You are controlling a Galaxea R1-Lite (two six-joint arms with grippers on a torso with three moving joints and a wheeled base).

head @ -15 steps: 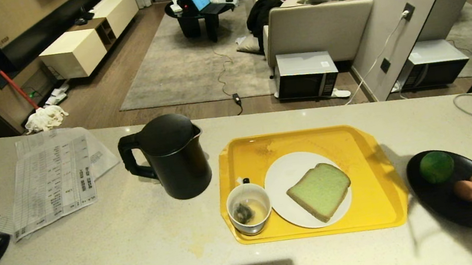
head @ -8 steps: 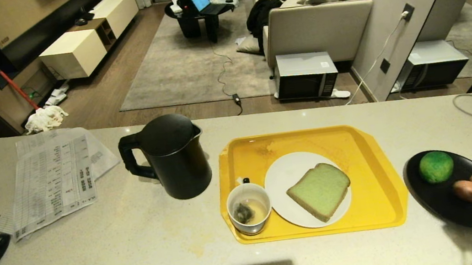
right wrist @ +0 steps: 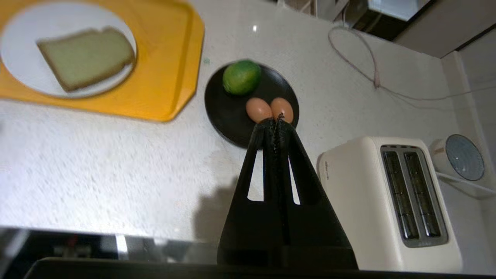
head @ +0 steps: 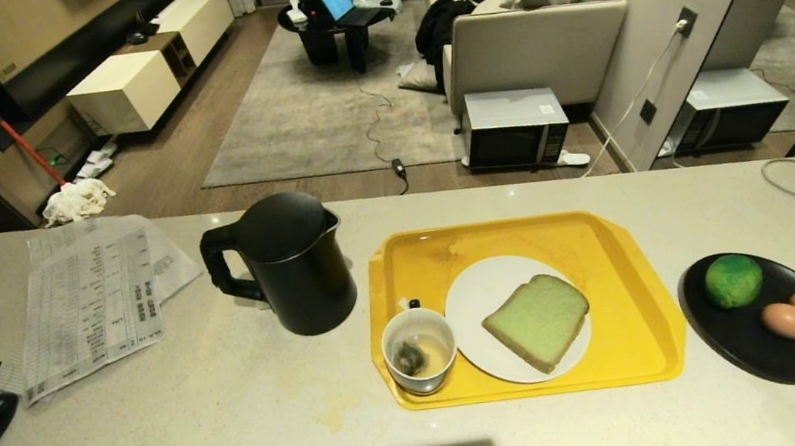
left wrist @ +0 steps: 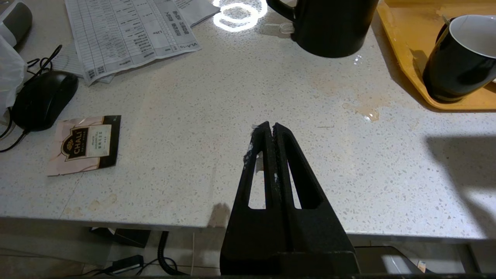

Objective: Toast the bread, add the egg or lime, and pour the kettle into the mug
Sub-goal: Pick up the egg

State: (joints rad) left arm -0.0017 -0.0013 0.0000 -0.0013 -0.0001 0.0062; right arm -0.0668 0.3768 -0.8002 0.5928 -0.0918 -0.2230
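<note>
Fingers pressed together and holding nothing, the right gripper (right wrist: 276,121) hangs above the speckled pale stone counter (head: 240,432), its tips lined up over the near edge of a round black plate (right wrist: 228,116). On that plate two brown eggs (right wrist: 270,109) lie touching side by side, with the bumpy bright green lime (right wrist: 241,77) just beyond them; which egg carries a white mark I cannot tell in this blur. A cream two-slot toaster (right wrist: 391,201) stands beside the plate. Further out, the pale green slice of bread with a brown crust (head: 537,321) lies flat on a white plate (head: 484,288) in the yellow plastic tray (head: 620,254), next to the small dark mug with a white inside (head: 419,350), which holds a tea bag. The tall matte black kettle (head: 291,265) stands upright on the counter just left of the tray. The left gripper (left wrist: 270,128), also closed and empty, hovers over bare counter near printed paper sheets (left wrist: 128,31).
</note>
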